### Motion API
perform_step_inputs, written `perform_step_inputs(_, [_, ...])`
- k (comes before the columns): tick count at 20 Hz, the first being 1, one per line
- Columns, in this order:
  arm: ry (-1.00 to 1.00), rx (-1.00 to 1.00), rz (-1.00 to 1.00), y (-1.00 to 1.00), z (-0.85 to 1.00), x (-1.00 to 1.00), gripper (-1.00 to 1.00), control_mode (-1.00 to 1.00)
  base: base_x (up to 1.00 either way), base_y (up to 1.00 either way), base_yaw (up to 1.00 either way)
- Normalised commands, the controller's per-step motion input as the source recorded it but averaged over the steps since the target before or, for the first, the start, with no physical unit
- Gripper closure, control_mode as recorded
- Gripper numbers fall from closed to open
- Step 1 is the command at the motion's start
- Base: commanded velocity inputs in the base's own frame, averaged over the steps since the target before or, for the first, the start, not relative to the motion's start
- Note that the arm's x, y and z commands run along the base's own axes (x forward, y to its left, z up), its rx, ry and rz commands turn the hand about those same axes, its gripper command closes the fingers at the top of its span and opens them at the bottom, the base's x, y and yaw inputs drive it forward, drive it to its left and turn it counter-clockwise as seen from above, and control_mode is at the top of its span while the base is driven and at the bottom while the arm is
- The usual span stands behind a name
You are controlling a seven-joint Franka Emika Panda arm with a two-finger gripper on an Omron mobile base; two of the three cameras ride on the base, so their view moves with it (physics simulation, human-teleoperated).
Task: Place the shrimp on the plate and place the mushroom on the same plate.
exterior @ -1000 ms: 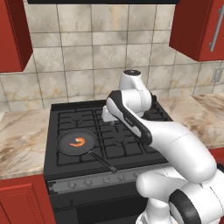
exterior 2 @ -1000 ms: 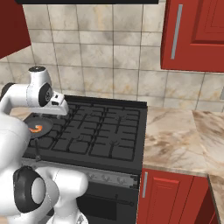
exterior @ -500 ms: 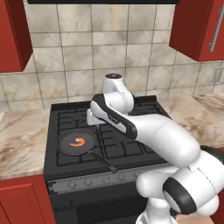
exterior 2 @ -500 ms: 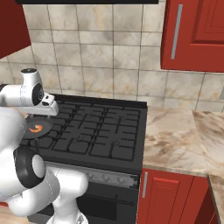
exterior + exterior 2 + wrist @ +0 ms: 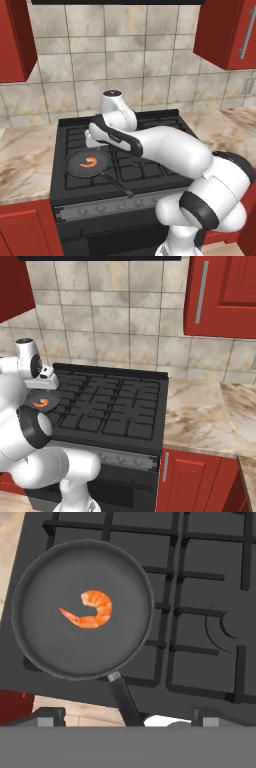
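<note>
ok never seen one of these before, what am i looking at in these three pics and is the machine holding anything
It is a white robot arm in a simulated kitchen. Two pictures come from cameras behind the arm, one on each side, looking over it at a black stove. The third comes from a camera on the arm's hand, looking down. On the stove sits a black frying pan, and in it lies a small orange shrimp. The claw hangs above the pan with its two fingers spread wide, so it is open and holds nothing. Marble counters flank the stove.
</note>
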Motion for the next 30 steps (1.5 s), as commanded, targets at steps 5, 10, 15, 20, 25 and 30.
perform_step_inputs(5, [0.00, 0.00, 0.00, 0.25, -0.24, 0.20, -1.00, -1.00, 0.00, 0.00, 0.00])
perform_step_inputs(10, [0.00, 0.00, 0.00, 0.14, -0.21, 0.27, -1.00, -1.00, 0.00, 0.00, 0.00])
perform_step_inputs(15, [0.01, 0.00, 0.00, 0.13, -0.17, 0.14, -1.00, -1.00, 0.00, 0.00, 0.00])
perform_step_inputs(20, [0.00, 0.00, 0.00, 0.15, -0.18, 0.07, -1.00, -1.00, 0.00, 0.00, 0.00])
perform_step_inputs(25, [0.00, 0.00, 0.00, 0.06, -0.19, 0.15, -1.00, -1.00, 0.00, 0.00, 0.00])
perform_step_inputs(30, [0.00, 0.00, 0.00, 0.00, -0.15, 0.14, -1.00, -1.00, 0.00, 0.00, 0.00])
